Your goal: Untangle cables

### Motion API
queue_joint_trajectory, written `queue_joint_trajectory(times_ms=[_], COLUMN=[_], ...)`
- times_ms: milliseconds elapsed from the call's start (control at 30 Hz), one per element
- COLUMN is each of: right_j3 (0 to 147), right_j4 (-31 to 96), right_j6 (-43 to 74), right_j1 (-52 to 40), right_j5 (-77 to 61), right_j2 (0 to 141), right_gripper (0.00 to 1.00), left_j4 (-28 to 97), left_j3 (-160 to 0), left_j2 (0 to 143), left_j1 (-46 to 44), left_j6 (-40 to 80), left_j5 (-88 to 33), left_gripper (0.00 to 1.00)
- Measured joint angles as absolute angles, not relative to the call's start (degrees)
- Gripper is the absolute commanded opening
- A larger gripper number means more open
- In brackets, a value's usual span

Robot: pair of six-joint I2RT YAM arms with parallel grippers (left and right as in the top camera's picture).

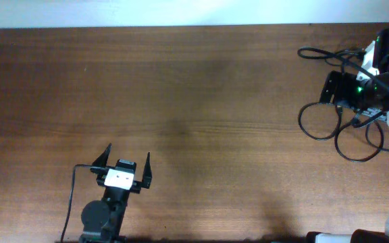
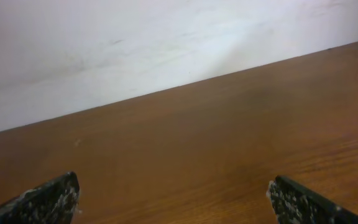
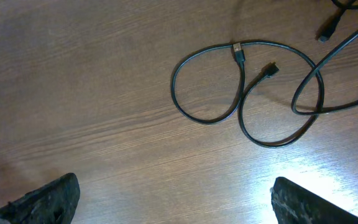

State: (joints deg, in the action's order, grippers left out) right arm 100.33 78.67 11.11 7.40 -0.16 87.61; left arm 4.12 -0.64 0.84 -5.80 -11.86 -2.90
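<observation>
The right fingers [image 3: 48, 200] hang spread and empty above the cables [image 3: 239, 51]. The left fingers [image 2: 45, 200] are likewise spread, well away. Pinching two crossed strands together could tighten the tangle.

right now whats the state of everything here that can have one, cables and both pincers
cables: lying loose on the table, looped and crossing each other, plug ends free, not gripped
left pincer: open, empty, over bare wood far from the cables
right pincer: open, empty, poised beside the cable loops, touching none
</observation>
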Motion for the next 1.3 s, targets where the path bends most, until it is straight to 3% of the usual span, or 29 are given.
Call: queue_joint_trajectory(times_ms=[1000,1233,1300], right_j3=[100.33,100.29,97.86], right_j4=[78.67,78.26,72.97], right_j6=[11.14,11.14,11.20], right_j1=[7.40,7.40,7.40], right_j5=[-0.16,-0.08,-0.51], right_j2=[87.18,77.91,75.11], right_gripper=[0.97,0.98,0.97], left_j4=[4.38,4.40,4.43], left_j3=[-0.64,-0.64,-0.64], left_j2=[0.84,0.84,0.84], left_j1=[-5.80,-5.80,-5.80], left_j6=[-9.13,-9.13,-9.13], left_j5=[0.08,0.08,0.10], left_gripper=[0.99,0.99,0.99])
